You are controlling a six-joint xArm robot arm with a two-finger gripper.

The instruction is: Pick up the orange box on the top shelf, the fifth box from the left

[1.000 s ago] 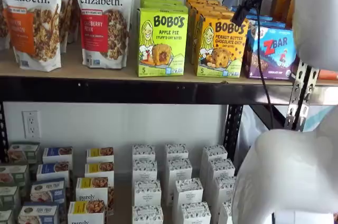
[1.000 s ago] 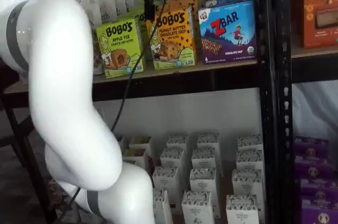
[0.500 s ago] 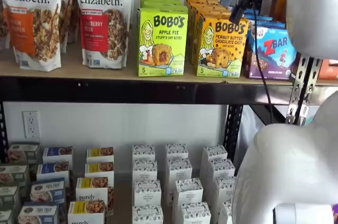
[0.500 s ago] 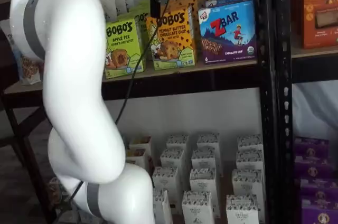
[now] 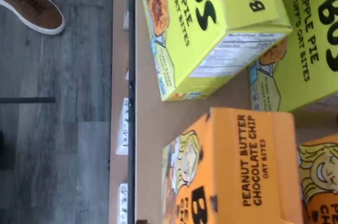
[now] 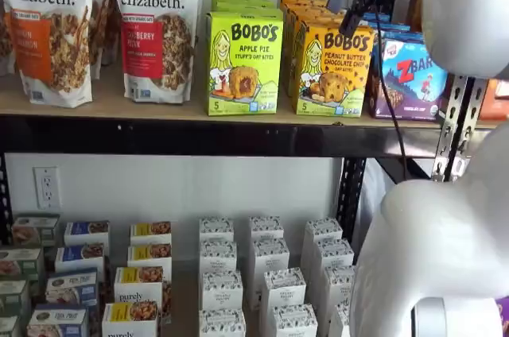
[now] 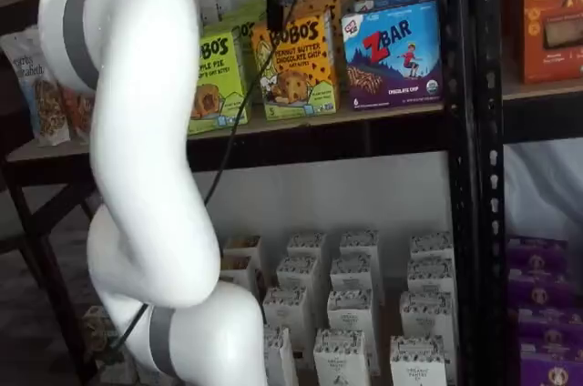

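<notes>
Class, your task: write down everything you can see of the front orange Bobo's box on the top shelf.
The orange box is an upright yellow-orange carton, cardboard by its look, printed "BOBO'S Peanut Butter Chocolate Chip Oat Bites" with a cartoon blonde girl and an oat bite. It stands at the front of the top shelf, leading a row of like cartons behind it, between a lime-green Apple Pie box and a blue Z Bar box. The wrist view shows its top face closed. The hand is above its upper edge, not gripping it.

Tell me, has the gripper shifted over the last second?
Yes. In a shelf view the gripper has moved left, from beside the Z Bar box to above the orange box, which stayed put.
</notes>
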